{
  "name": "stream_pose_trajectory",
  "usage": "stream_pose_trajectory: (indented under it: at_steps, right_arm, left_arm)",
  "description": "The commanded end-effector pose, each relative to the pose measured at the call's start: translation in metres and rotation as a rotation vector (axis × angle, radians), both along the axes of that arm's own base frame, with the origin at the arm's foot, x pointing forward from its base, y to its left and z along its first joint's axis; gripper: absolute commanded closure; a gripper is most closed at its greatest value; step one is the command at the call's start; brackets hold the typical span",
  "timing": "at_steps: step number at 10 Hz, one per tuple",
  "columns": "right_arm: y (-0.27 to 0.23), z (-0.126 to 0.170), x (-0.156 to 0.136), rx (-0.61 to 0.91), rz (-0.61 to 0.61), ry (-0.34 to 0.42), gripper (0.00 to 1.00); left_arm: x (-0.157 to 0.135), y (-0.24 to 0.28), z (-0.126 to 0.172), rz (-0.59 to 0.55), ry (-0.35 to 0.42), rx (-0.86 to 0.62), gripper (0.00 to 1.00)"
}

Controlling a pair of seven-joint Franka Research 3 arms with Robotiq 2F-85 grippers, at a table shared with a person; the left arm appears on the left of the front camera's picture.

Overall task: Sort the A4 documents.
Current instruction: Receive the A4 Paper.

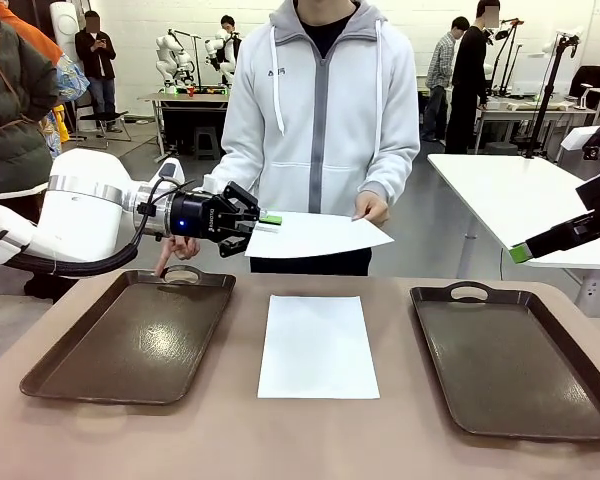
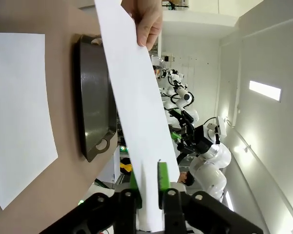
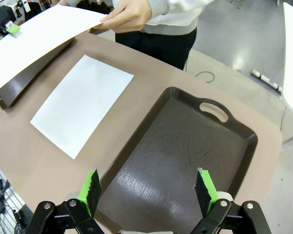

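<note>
Thin white A4 paper sheet [image 1: 320, 236] hangs in the air over the far edge of the taupe counter [image 1: 280, 440]. One edge is grasped between the green pads of the robot's left hand [image 1: 268, 219], and the opposite edge is held by the person's hand [image 1: 372, 208]. A second blank white A4 sheet [image 1: 318, 346] lies flat on the counter between the dark brown left tray [image 1: 130, 340] and the dark brown right tray [image 3: 185, 146]. The robot's right hand [image 3: 149, 187] is released, jaws wide apart, above the right tray
</note>
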State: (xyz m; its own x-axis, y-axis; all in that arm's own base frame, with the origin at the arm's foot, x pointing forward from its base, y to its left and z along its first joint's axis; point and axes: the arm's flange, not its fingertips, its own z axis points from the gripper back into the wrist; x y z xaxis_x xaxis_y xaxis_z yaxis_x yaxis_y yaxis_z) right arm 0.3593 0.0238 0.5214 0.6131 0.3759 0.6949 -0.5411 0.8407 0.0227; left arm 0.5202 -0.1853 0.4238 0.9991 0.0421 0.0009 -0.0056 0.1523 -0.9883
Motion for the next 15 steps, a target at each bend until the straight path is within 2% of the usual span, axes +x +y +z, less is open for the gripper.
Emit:
stream_pose_trajectory:
  at_steps: [1, 8, 10, 15]
  right_arm:
    - [0.0002, -0.0009, 0.0005, 0.004, 0.004, 0.002, 0.00]
    - [0.0002, -0.0009, 0.0005, 0.004, 0.004, 0.002, 0.00]
    - [0.0002, -0.0009, 0.0005, 0.004, 0.004, 0.002, 0.00]
    - [0.0002, -0.0009, 0.0005, 0.004, 0.004, 0.002, 0.00]
  left_arm:
    - [-0.0051, -0.0027, 0.0005, 0.026, -0.019, -0.005, 0.99]
    - [-0.0047, -0.0020, -0.0008, 0.048, -0.024, -0.010, 1.00]
    - [-0.0027, -0.0028, -0.0006, -0.013, -0.005, 0.025, 1.00]
    - [-0.0002, -0.0010, -0.0006, 0.015, -0.002, 0.010, 1.00]
